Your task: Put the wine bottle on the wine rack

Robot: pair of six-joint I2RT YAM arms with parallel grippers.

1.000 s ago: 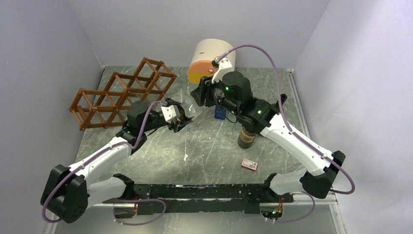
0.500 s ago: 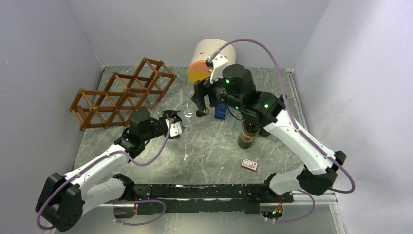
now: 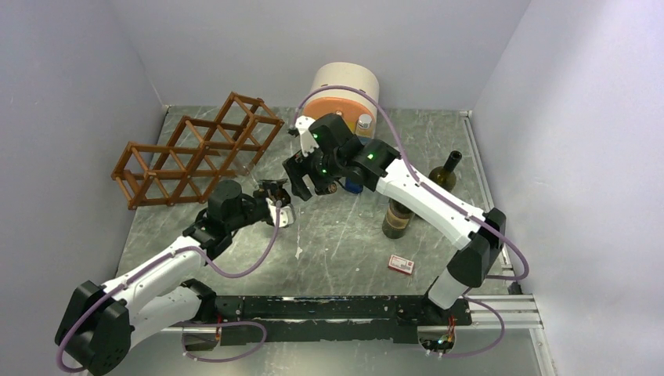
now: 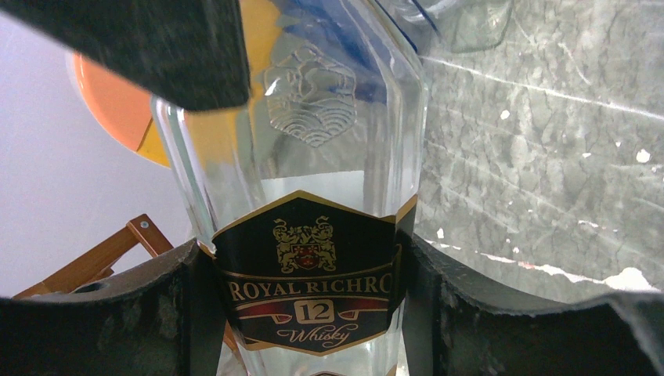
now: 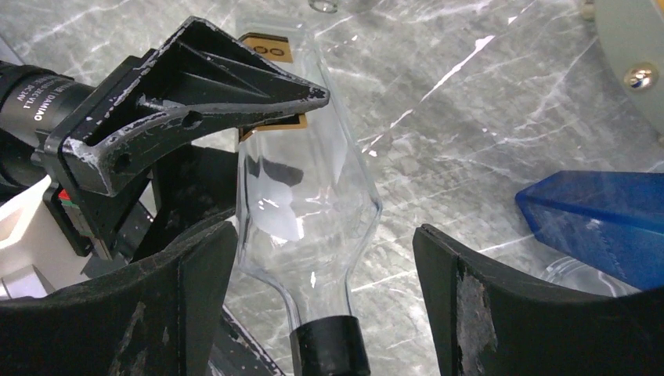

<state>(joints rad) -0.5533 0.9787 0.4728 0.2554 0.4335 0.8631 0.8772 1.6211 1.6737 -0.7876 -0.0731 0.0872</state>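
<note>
While the left gripper [image 4: 309, 313] clamps one clear bottle [image 4: 313, 117], the right gripper [image 5: 321, 243] straddles it, jaws apart; two dark bottles [image 3: 397, 219] [image 3: 445, 169] stand, one wine rack [image 3: 207, 145].

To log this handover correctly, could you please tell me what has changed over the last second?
The right gripper swung left and towards the arm bases, and now hangs open around the neck end of the clear whisky bottle. The left gripper, shut on that bottle, drew back a little towards its base. The wine rack, round cabinet, standing dark bottle and red card stayed put.
</note>
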